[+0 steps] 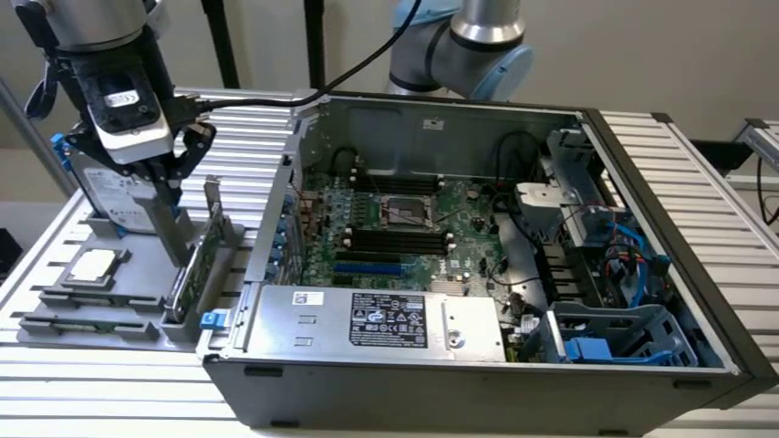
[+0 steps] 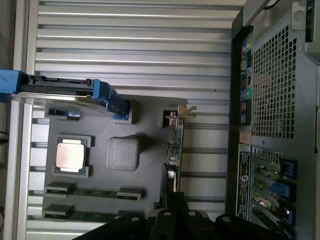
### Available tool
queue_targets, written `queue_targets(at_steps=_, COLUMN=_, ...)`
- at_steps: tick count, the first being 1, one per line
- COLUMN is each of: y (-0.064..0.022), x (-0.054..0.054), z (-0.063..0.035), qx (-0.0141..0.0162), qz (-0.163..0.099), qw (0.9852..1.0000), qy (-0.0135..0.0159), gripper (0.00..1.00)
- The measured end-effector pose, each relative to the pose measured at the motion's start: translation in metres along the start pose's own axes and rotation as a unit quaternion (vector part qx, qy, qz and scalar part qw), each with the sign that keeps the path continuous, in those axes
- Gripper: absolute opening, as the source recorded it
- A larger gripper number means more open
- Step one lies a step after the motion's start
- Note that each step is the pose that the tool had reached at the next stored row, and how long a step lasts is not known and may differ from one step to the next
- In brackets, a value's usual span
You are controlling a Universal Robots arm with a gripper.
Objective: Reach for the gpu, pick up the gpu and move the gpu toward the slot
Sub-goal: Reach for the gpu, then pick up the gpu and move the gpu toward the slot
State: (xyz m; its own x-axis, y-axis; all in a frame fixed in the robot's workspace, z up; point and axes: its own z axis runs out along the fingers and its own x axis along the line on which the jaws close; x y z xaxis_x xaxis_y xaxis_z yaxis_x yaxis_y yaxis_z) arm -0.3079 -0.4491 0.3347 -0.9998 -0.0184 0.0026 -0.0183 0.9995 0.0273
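While your gripper (image 1: 167, 190) hangs over the grey fixture (image 1: 137, 334) on the slatted table (image 1: 122, 388), the gpu (image 1: 201, 260) stands on its long edge in that fixture, seated and not lifted, on the side nearest the open computer case (image 1: 681, 301). Its silver bracket (image 1: 213, 193) rises at the end farther from the exterior camera, and the green board runs toward the fixture's near edge. In the exterior view your gripper sits above the card and just to the exterior view's left of it, in front of the hard drive (image 1: 116, 196) with blue rails that stands upright in the same fixture. Whether the pincer is spread or pressed together you cannot tell (its tip reads as one dark mass in both views). From the wrist camera you see the gpu (image 2: 176, 150) edge-on as a thin green line, with the silver bracket (image 2: 178, 112) at one end and the gripper (image 2: 175, 202) near the other, roughly in line with the card. Around it the grey fixture (image 2: 150, 165) holds a grey block (image 2: 122, 152), the square processor chip (image 2: 70, 155), two memory sticks (image 2: 95, 191) and the hard drive (image 2: 65, 89). Inside the computer case the motherboard (image 1: 402, 228) lies flat with a blue slot (image 1: 365, 271), and the power supply (image 1: 378, 319) sits along the near wall.
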Motion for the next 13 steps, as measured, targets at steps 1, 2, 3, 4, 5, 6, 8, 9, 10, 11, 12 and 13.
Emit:
queue_targets(at_steps=1, y=0.0000, x=0.0000, z=0.0000, qx=0.0000, qz=0.000, qw=1.0000, qy=0.0000, gripper=0.11)
queue_targets(at_steps=2, y=0.0000, x=0.0000, z=0.0000, qx=0.0000, qz=0.000, qw=1.0000, qy=0.0000, gripper=0.11)
queue_targets(at_steps=3, y=0.0000, x=0.0000, z=0.0000, qx=0.0000, qz=0.000, qw=1.0000, qy=0.0000, gripper=0.11)
queue_targets(at_steps=4, y=0.0000, x=0.0000, z=0.0000, qx=0.0000, qz=0.000, qw=1.0000, qy=0.0000, gripper=0.11)
queue_targets(at_steps=5, y=0.0000, x=0.0000, z=0.0000, qx=0.0000, qz=0.000, qw=1.0000, qy=0.0000, gripper=0.11)
queue_targets(at_steps=6, y=0.0000, x=0.0000, z=0.0000, qx=0.0000, qz=0.000, qw=1.0000, qy=0.0000, gripper=0.11)
queue_targets(at_steps=8, y=0.0000, x=0.0000, z=0.0000, qx=0.0000, qz=0.000, qw=1.0000, qy=0.0000, gripper=0.11)
queue_targets(at_steps=9, y=0.0000, x=0.0000, z=0.0000, qx=0.0000, qz=0.000, qw=1.0000, qy=0.0000, gripper=0.11)
queue_targets(at_steps=10, y=0.0000, x=0.0000, z=0.0000, qx=0.0000, qz=0.000, qw=1.0000, qy=0.0000, gripper=0.11)
queue_targets(at_steps=11, y=0.0000, x=0.0000, z=0.0000, qx=0.0000, qz=0.000, qw=1.0000, qy=0.0001, gripper=0.11)
queue_targets(at_steps=12, y=0.0000, x=0.0000, z=0.0000, qx=0.0000, qz=0.000, qw=1.0000, qy=0.0000, gripper=0.11)
queue_targets(at_steps=13, y=0.0000, x=0.0000, z=0.0000, qx=0.0000, qz=0.000, qw=1.0000, qy=0.0000, gripper=0.11)
